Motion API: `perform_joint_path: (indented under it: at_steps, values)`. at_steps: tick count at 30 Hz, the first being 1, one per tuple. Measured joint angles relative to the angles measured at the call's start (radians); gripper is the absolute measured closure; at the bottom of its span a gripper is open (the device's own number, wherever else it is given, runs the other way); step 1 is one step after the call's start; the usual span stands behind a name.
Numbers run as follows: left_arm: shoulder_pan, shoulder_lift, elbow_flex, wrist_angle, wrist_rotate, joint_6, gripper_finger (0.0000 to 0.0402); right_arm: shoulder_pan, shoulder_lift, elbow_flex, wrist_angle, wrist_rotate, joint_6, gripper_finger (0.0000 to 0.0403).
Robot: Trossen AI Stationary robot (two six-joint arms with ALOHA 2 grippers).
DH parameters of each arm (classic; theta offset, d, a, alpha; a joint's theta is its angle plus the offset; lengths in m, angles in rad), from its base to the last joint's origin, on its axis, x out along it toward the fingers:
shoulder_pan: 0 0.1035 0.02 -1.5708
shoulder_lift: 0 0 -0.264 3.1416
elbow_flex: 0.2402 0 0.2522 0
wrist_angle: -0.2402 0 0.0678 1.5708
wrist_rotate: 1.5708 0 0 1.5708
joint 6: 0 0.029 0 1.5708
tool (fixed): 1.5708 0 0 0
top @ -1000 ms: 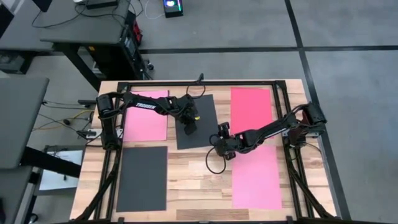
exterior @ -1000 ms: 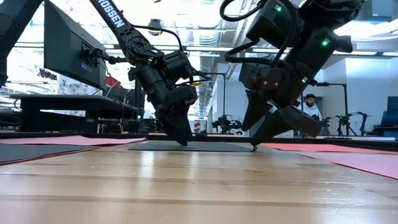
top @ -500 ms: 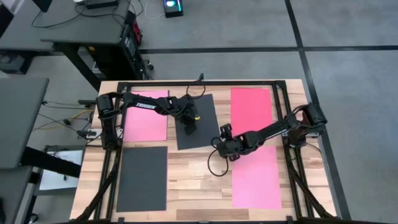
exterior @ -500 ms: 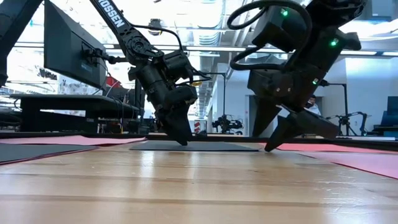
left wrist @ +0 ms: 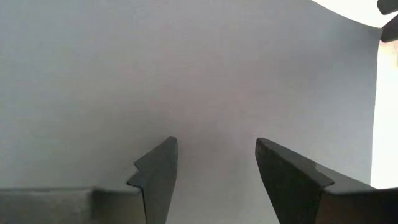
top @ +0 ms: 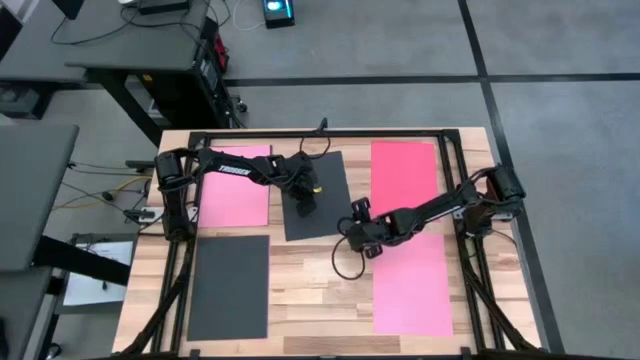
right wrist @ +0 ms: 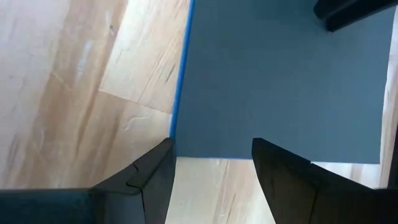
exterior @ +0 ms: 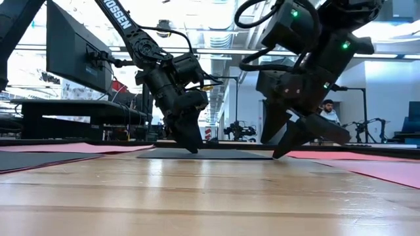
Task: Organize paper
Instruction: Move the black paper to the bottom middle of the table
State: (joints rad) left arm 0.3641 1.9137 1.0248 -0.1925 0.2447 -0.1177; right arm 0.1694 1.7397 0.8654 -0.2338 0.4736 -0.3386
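A dark grey sheet (top: pixel 317 195) lies flat at the middle of the wooden surface (top: pixel 310 290), a thin blue edge (right wrist: pixel 181 74) showing along one side. The left gripper (top: pixel 305 206) presses down on it, jaws open. The right gripper (top: pixel 357 226) hovers just beside the sheet's corner, jaws open and empty. Pink, red and another dark sheet lie around.

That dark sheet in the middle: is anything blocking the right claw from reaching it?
Nothing visible does. The right claw, open, hangs just off the corner of the dark sheet, with only bare table between them. The left claw, open, is down on the sheet farther in.
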Motion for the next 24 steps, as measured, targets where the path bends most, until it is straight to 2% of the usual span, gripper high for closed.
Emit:
perform_joint_path:
  at_steps: [12, 19, 24]
  values:
    - [0.0, 0.0, 0.0, 0.0, 0.0, 0.001, 0.0201, -0.002, 0.0, 0.0, 0.005, 0.04, -0.003, 0.0202]
    - [0.0, 0.0, 0.0, 0.0, 0.0, 0.001, 0.0201, 0.016, 0.0, 0.0, -0.061, 0.033, -0.002, 0.0202]
    - [0.0, 0.0, 0.0, 0.0, 0.0, 0.001, 0.0201, 0.027, 0.0, 0.0, -0.064, 0.026, 0.0, 0.0221]
